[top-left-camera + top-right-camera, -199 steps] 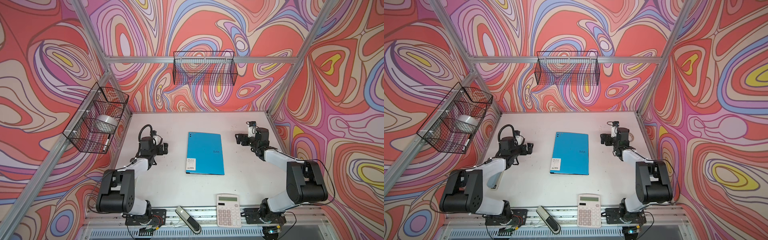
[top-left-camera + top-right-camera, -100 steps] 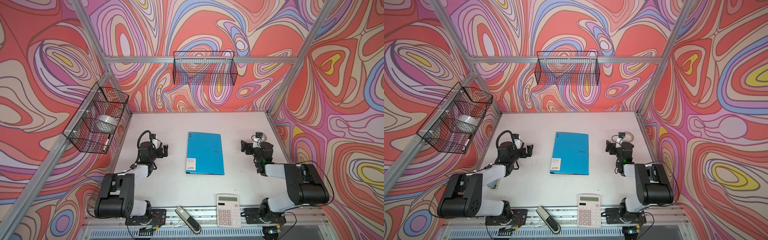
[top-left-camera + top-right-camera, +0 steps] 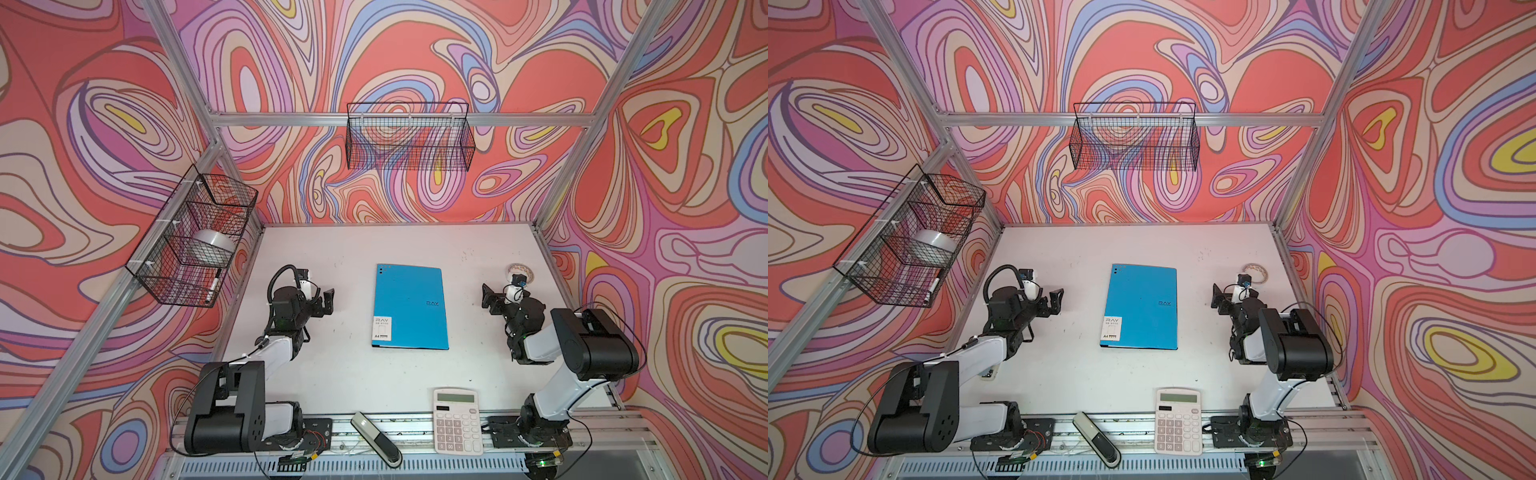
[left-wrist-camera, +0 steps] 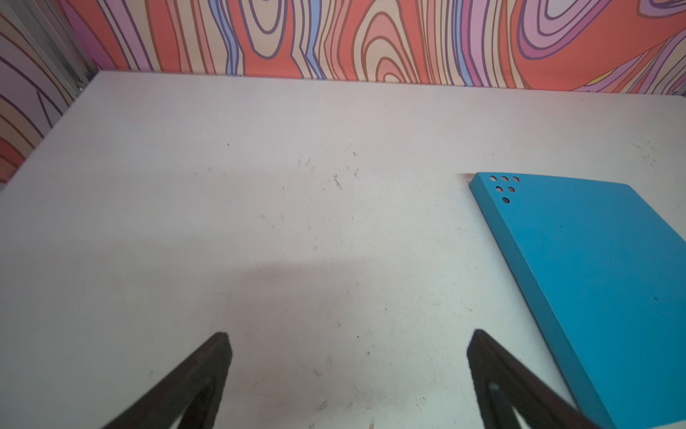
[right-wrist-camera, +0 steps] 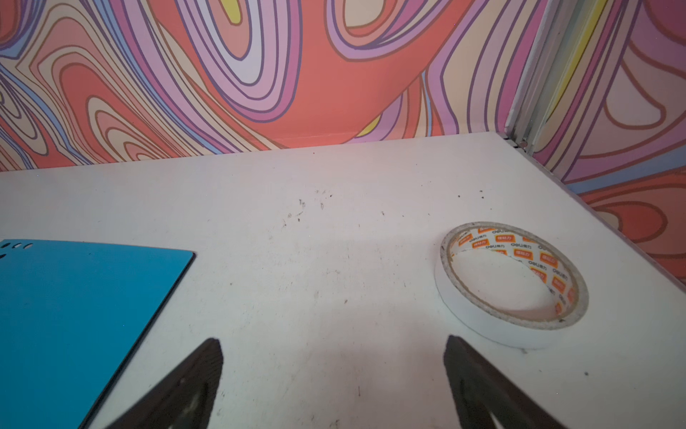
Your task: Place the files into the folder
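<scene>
Blue and shut flat, the folder [image 3: 410, 307] lies in the middle of the table [image 3: 349, 374] with its label toward the robot. No paper sheets show in any view, and whether the files are inside it cannot be seen. The left pincer [image 3: 327, 302] and the right pincer [image 3: 489, 300] each stand well apart from it on their own side, jaws spread wide and holding nothing. My reading is that the task is either finished, with the sheets closed away, or waiting on sheets not in sight. If work is left, the next move calls for lifting the cover's free long edge, on the right pincer's side, while the other pincer pins the spine. Both top views give the label, the logo and a calculator [image 3: 457, 419] at the near edge. The left wrist view shows the small holes by the folder's far spine corner. Only the right wrist view shows a tape roll [image 5: 512, 286] plainly, just beside that pincer.
</scene>
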You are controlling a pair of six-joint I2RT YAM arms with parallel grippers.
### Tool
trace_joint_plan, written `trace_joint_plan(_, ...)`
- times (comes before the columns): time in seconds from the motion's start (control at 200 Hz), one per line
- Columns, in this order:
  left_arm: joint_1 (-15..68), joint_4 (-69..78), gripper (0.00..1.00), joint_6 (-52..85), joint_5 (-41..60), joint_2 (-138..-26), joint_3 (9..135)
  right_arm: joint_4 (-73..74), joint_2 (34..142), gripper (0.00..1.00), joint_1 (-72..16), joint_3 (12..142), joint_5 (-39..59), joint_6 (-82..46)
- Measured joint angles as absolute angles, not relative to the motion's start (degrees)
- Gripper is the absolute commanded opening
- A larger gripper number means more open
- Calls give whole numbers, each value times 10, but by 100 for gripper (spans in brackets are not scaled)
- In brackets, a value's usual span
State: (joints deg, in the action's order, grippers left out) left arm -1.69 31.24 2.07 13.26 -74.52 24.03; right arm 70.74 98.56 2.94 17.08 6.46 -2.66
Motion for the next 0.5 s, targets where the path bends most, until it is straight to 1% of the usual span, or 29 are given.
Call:
trace_joint_plan(0.09, -29, 327, 100, 13, 134, -744, 240, 714, 986, 98, 29, 171, 65, -27)
trace_joint_plan(0.245, -37, 380, 100, 11, 135, -788, 232, 715, 986, 98, 29, 171, 65, -27)
trace_joint_plan(0.421, -37, 517, 100, 11, 135, -863, 166, 712, 986, 98, 29, 176, 65, -27)
trace_joint_plan(0.501, -37, 539, 100, 11, 138, -882, 144, 698, 986, 98, 29, 188, 66, -27)
